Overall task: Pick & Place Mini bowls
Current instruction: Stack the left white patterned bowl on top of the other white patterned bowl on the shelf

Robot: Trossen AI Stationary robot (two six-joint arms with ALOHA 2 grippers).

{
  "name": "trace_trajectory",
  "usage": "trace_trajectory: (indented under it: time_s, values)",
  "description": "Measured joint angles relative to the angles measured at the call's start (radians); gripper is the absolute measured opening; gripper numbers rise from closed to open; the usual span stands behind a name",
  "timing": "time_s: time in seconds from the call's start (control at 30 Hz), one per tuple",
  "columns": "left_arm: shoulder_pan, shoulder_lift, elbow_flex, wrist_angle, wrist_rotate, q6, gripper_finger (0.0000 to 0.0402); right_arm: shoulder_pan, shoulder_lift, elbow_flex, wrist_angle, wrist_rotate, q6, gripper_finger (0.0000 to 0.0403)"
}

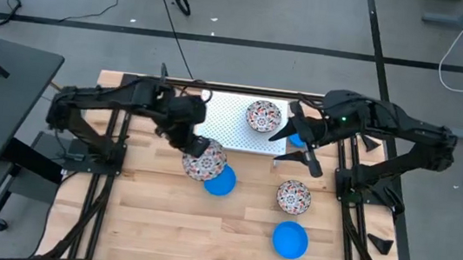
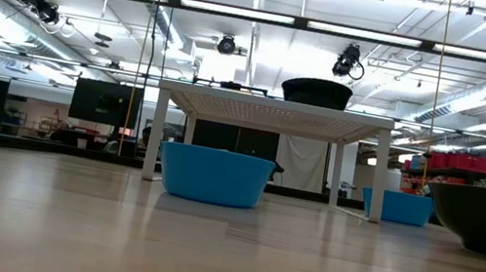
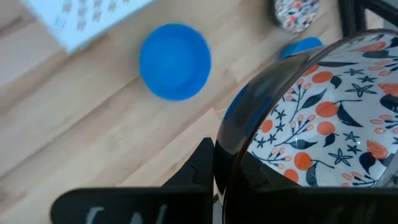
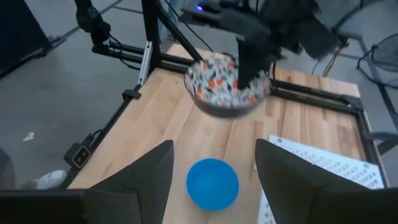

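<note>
My left gripper (image 1: 195,143) is shut on a floral mini bowl (image 1: 205,161) and holds it above the table, near a blue mini bowl (image 1: 221,183) that sits on the wood. A second floral bowl (image 1: 263,116) stands on the white perforated rack (image 1: 230,123). My right gripper (image 1: 296,143) hovers open at the rack's right end, over a partly hidden blue bowl (image 1: 299,139). Toward the near edge, a third floral bowl (image 1: 293,197) and a blue bowl (image 1: 290,240) rest on the table. The right wrist view shows the held bowl (image 4: 227,84) in the air. My left gripper grips the floral bowl by its rim (image 3: 258,134), on the side nearest the arm. One finger (image 4: 247,62) reaches inside the bowl and the other (image 3: 204,167) stays outside the wall. The fingers come from above, slanting down. The bowl is lifted clear and tilted.
The rack stands on legs at the table's far middle (image 2: 277,112). Black arm frames run along the left and right table edges. Bare wood lies toward the near left of the table (image 1: 151,226).
</note>
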Motion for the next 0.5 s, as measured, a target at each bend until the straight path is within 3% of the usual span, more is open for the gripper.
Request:
trace_trajectory:
  time_s: [0.3, 0.5]
  values:
    - [0.046, 0.179, 0.230, -0.069, 0.033, 0.109, 0.0017, 0.037, 0.000, 0.025, -0.049, 0.003, -0.009, 0.0228]
    - [0.059, 0.257, 0.309, -0.095, 0.060, 0.147, 0.0017, 0.069, 0.000, 0.025, -0.048, 0.007, -0.027, 0.0228]
